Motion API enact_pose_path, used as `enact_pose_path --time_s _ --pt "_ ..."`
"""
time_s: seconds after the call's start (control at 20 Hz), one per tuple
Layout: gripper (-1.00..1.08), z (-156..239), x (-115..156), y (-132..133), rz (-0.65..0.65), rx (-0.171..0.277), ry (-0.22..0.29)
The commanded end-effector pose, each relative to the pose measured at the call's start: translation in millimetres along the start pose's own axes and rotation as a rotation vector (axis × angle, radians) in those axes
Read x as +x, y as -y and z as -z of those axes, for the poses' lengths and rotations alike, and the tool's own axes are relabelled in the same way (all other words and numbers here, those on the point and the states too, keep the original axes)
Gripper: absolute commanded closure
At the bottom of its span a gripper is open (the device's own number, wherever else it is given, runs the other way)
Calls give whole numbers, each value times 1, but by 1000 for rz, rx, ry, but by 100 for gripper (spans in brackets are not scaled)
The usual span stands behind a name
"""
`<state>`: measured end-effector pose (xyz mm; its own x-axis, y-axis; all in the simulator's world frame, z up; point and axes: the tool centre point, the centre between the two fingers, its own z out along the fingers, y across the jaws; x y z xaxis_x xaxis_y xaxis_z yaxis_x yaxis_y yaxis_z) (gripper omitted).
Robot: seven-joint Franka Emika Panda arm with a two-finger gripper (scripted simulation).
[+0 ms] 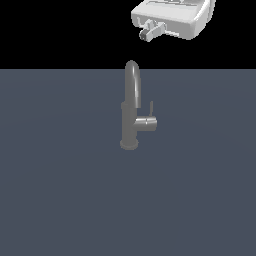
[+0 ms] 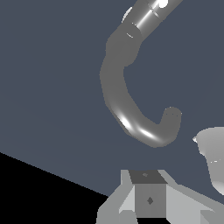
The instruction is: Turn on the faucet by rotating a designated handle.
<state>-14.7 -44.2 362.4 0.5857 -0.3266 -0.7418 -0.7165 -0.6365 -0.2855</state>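
The faucet [image 1: 131, 112] stands upright on the dark blue-grey desk [image 1: 55, 190], near the middle of the exterior view. Its gooseneck spout [image 1: 133, 80] arches over the top of the column, and a short side stub [image 1: 147, 123] juts from the column toward the exterior view's right. The handle [image 1: 151, 108], a thin dark rod, rises upright from the outer end of that stub, just beside the column.

The tool [image 1: 148, 31] hangs high above the faucet and well apart from it, a little toward the exterior view's right, so the approach seems barely begun: nothing touches the handle yet. The next move, as I judge it, calls for descending beside the spout to the stub's end and meeting the thin rod squarely enough to push it round.

Most of the arm is cut off by the frame edge. I cannot tell whether the tool is wide or narrow: its fingers are tiny and foreshortened. In the wrist view the spout is plain to see, but the handle cannot be picked out there.
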Motion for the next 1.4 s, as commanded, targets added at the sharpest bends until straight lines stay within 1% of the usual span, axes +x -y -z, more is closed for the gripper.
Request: enact_pose_path --time_s 0.0,0.4,0.95,1.15,1.35 --pt "108 0 17 2 -36 40 43" --pt "108 -5 76 3 -162 178 190" --pt "108 -30 161 -6 -357 389 412" --pt "108 -42 185 -10 -416 452 478" --pt "108 -54 203 -14 -462 501 528"
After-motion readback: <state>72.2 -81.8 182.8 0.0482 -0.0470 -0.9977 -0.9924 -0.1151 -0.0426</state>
